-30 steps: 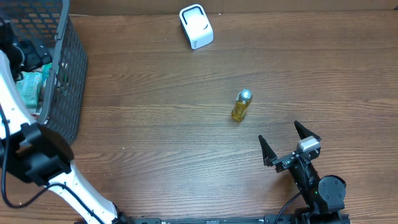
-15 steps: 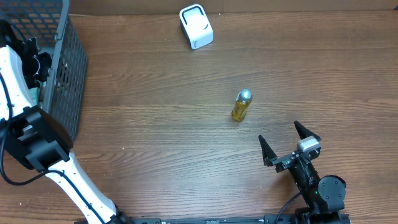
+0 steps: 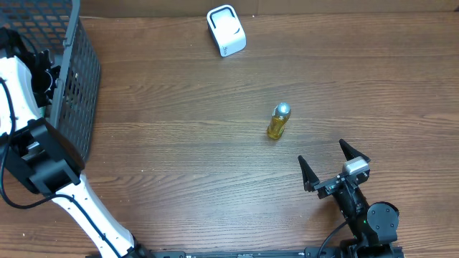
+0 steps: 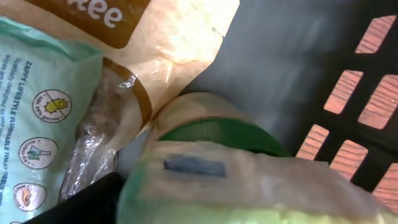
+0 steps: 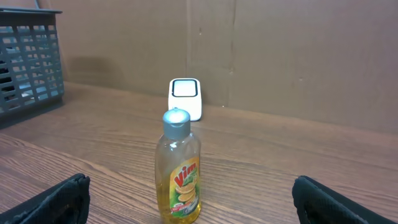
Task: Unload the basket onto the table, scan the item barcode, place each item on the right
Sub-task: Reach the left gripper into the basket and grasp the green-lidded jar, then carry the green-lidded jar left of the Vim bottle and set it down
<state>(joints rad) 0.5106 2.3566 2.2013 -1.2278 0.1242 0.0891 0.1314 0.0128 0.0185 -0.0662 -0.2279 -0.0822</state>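
Brown wooden bench (image 3: pixel 186 186), dark mesh basket (image 3: pixel 75 93): left hand (image 3: pixel 41 73) inside, grip unreadable, may pinch crinkly beige pouch (image 4: pixel 180 37) with green-lidded tub (image 4: pixel 217 134); right hand (image 3: pixel 320 149) released

The left arm (image 3: pixel 93 222) is showing white shell links joined by bulky black joint housings (image 3: pixel 41 163), with a thin black cable (image 3: pixel 4 190) looping beside it. The right arm (image 3: pixel 380 219) is appearing all black, a small silver block (image 3: pixel 356 167) sitting behind the right gripper (image 3: pixel 320 149) and its two pointed black fingers (image 3: pixel 307 176). A tiny green light (image 3: pixel 363 221) seems to be glowing near its round joint.

Soft, even light; the left wrist view is blurred at close range, the others sharp.
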